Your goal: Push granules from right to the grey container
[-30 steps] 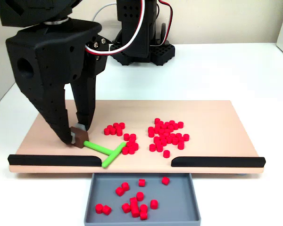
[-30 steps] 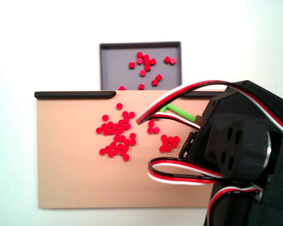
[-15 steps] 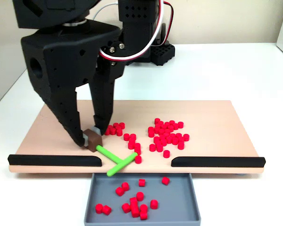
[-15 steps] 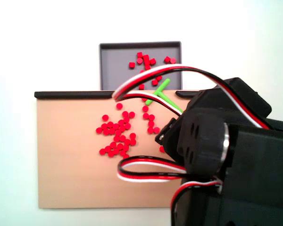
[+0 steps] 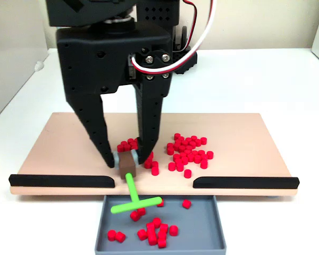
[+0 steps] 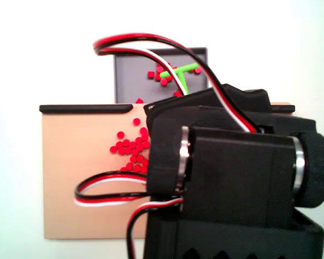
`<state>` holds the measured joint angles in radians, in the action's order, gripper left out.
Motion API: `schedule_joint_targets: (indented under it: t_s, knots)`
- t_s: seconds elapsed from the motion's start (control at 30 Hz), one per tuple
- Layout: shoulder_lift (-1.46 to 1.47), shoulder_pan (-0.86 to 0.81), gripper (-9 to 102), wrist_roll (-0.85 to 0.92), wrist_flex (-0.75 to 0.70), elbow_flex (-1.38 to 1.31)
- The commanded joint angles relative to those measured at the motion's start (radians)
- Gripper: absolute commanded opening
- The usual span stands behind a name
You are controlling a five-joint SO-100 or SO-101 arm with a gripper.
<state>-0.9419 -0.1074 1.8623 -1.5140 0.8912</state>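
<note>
A fixed view from the front shows, nearest the camera, the grey container (image 5: 160, 223) set against the front edge of the board (image 5: 239, 130), already holding a small heap of granules (image 5: 155, 232). Over its near-board end the crossbar of the green pusher stick (image 5: 131, 197) is seen, its stem running back through the gap between the two black strips (image 5: 245, 182). Just behind, the gripper (image 5: 126, 162) is clamped on the brown block at the stem's top. A sweep appears to be at its end, the pusher head having reached the tray. Farther back, a few red granules lie beside the fingers, and the main cluster (image 5: 189, 151) is spread to the right in this view, just behind the right end of the gap. For the next move, the pusher would be lifted or drawn back, carried behind that cluster, and swept toward the opening. The white desk (image 5: 255, 79) extends beyond.
</note>
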Motion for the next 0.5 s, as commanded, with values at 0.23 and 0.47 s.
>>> schedule_joint_targets:
  t_s: [0.23, 0.47]
  knots:
    - [-0.357, 0.063, 0, -0.265, -0.115, 0.195]
    - [-0.707, 0.089, 0, -0.344, -0.115, 0.546]
